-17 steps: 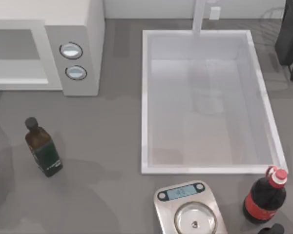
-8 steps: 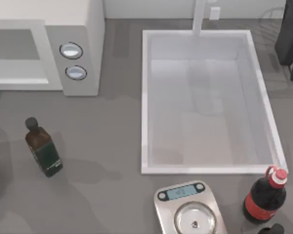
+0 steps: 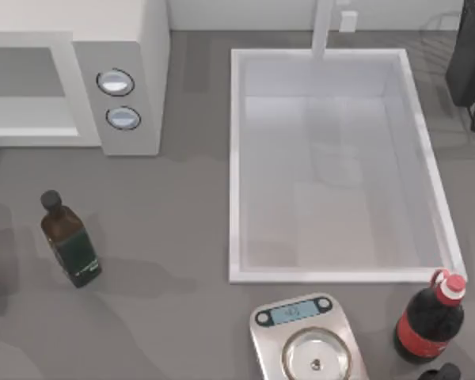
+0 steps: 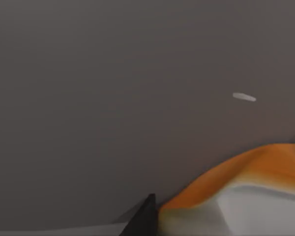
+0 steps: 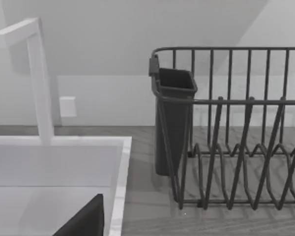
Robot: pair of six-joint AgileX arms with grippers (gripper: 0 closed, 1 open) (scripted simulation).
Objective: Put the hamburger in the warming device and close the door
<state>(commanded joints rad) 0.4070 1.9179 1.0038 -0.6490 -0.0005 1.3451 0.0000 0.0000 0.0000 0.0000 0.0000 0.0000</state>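
Observation:
The hamburger (image 4: 246,172), orange with a pale underside, sits very close in the left wrist view. It lies tight against a dark fingertip (image 4: 146,219) of my left gripper, held over a plain grey surface. The warming device (image 3: 146,55) is a white box at the table's far left, with two round knobs (image 3: 115,81) on its grey panel. Left of the knobs is a white-framed grey recess (image 3: 24,73); I cannot tell whether that is the door or the open cavity. A dark part of my right gripper (image 5: 83,222) shows at the sink's corner.
A white sink basin (image 3: 237,158) with a tap (image 3: 323,28) fills the middle and right. A dark green bottle (image 3: 70,241) stands at the left, and a kitchen scale (image 3: 305,340) and a cola bottle (image 3: 429,321) at the front. A black dish rack (image 5: 236,128) stands at the far right.
The soft shadows on the table's left side have drifted further left. The bottles, the scale and the warming device have not moved.

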